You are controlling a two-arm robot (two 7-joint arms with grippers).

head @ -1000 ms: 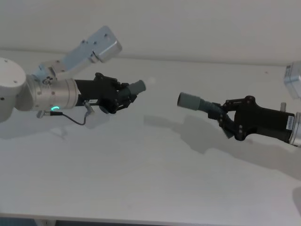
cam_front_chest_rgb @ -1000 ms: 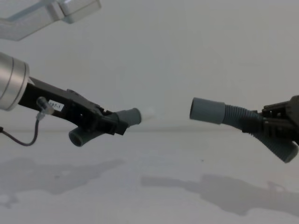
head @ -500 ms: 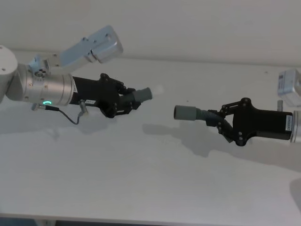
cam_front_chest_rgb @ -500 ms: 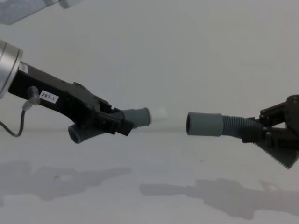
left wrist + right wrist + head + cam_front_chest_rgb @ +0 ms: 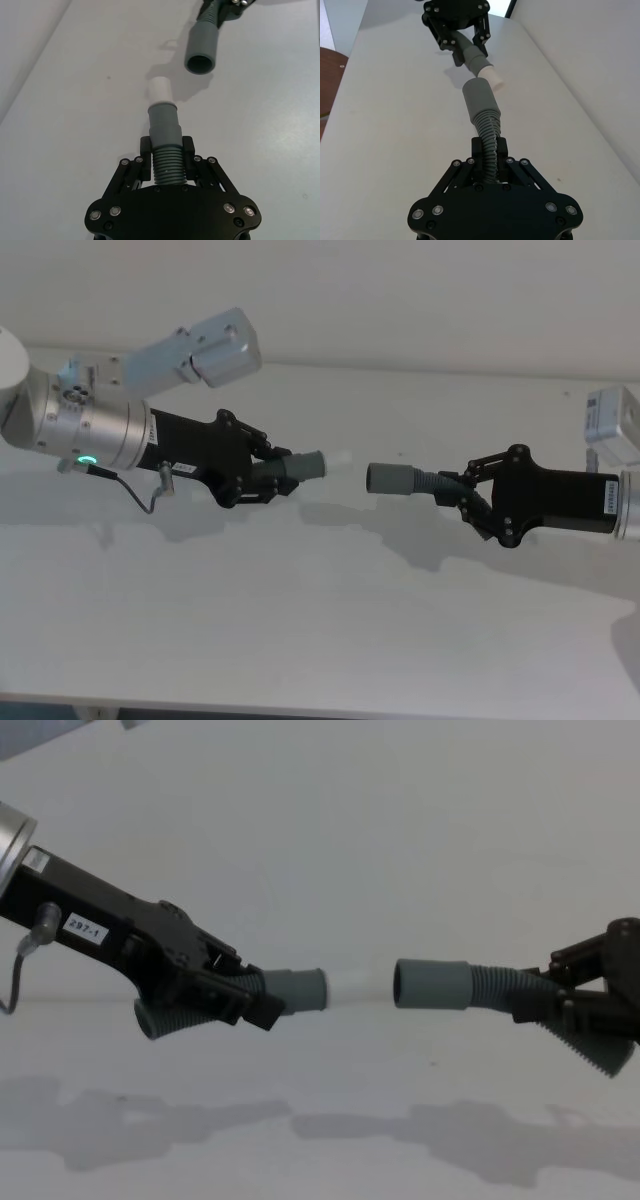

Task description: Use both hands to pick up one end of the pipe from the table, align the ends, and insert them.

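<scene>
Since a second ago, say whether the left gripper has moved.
Yes. In the head view the left gripper has drawn away from the table's far edge, rightward.

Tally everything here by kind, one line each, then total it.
Grippers: 2, the left gripper and the right gripper, each shut on a hose piece.
Hose pieces: 2, the white-tipped hose piece and the open-mouthed hose piece.
Table: 1.
Total: 5.

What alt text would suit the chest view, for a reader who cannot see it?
The left claw holds a white-tipped hose and the right claw an open-mouthed hose, their ends facing each other across a small gap. Both are held in the air above a white table.
</scene>
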